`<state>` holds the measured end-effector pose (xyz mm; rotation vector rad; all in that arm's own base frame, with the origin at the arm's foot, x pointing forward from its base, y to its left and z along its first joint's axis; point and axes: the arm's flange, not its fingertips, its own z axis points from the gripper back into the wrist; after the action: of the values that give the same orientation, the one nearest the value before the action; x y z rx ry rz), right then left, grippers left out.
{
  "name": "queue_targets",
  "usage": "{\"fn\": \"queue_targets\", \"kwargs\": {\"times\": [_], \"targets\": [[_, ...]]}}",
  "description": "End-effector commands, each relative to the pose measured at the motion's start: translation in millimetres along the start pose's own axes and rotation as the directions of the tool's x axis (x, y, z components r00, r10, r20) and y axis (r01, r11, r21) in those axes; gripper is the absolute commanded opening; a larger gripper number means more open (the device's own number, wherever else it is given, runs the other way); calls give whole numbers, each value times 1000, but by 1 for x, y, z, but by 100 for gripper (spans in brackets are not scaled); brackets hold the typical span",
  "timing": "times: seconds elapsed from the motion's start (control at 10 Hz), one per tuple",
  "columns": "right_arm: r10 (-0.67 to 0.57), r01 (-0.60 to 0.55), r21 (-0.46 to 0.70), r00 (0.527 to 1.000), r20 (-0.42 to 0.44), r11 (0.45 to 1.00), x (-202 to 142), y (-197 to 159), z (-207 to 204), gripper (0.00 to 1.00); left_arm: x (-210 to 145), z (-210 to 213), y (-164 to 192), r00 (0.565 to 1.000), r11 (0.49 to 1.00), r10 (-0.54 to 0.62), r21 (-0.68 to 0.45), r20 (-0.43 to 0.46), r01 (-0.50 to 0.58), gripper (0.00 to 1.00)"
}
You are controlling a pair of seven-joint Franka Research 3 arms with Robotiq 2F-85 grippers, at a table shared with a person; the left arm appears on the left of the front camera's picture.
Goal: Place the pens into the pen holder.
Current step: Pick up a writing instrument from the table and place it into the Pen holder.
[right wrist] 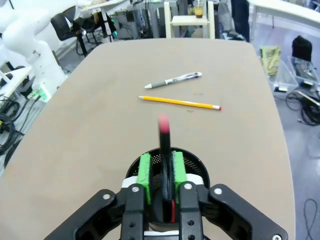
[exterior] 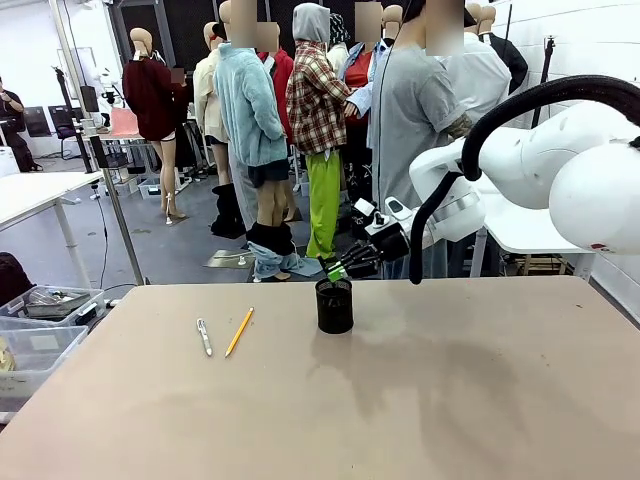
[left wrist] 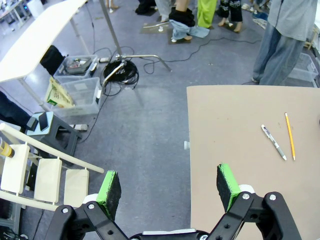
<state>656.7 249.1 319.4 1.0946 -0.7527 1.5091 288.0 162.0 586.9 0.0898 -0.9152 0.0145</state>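
right gripper [right wrist: 161,170] pads opening around slim dark pen [right wrist: 163,145], pinkish top blurred, lower end apparently inside black mesh pen holder [exterior: 334,306] | yellow pencil [exterior: 239,332] and silver-white pen [exterior: 204,337] lie side by side on table [exterior: 450,400], left of holder | left gripper [left wrist: 167,187] jaws wide apart, beyond table edge

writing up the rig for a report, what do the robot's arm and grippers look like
The right arm is glossy white with rounded joints, a small red mark under one, and a thick black cable looping along it. The right gripper and left gripper are black linkage frames with visible screws; each finger ends in a bright green pad.
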Motion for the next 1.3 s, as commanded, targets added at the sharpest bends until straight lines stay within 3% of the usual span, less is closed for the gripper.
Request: {"fn": "queue_targets", "kwargs": {"times": [0.0, 0.1, 0.3, 0.5, 0.6, 0.8, 1.0, 1.1, 1.2], "targets": [[-7, 7, -4, 999, -44, 1000, 7, 0, 5, 63, 2, -1, 0, 1000, 1000, 16, 4, 11, -17, 100], [1, -2, -10, 999, -52, 1000, 9, 5, 10, 80, 2, -1, 0, 1000, 1000, 16, 4, 11, -17, 100], [19, -28, -90, 995, -95, 996, 17, 37, 43, 80, 2, -1, 0, 1000, 1000, 16, 4, 11, -17, 100], [-74, 4, -279, 967, -242, 960, 24, 93, 108, 80, 2, -1, 0, 1000, 1000, 16, 4, 11, -17, 100], [-178, 56, -395, 944, -279, 917, 20, 116, 141, 80, 2, -1, 0, 1000, 1000, 16, 4, 11, -17, 100], [-401, 147, -600, 860, -315, 786, 14, 166, 193, 80, 2, -1, 0, 1000, 1000, 16, 4, 11, -17, 100], [-615, 264, -732, 745, -258, 628, 14, 209, 234, 80, 2, -1, 0, 1000, 1000, 16, 4, 11, -17, 100], [-717, 312, -790, 663, -216, 527, 15, 226, 252, 80, 2, -1, 0, 1000, 1000, 16, 4, 11, -17, 100], [-822, 335, -848, 538, -186, 411, 16, 241, 268, 80, 2, -1, 0, 1000, 1000, 16, 4, 11, -17, 100]]}}
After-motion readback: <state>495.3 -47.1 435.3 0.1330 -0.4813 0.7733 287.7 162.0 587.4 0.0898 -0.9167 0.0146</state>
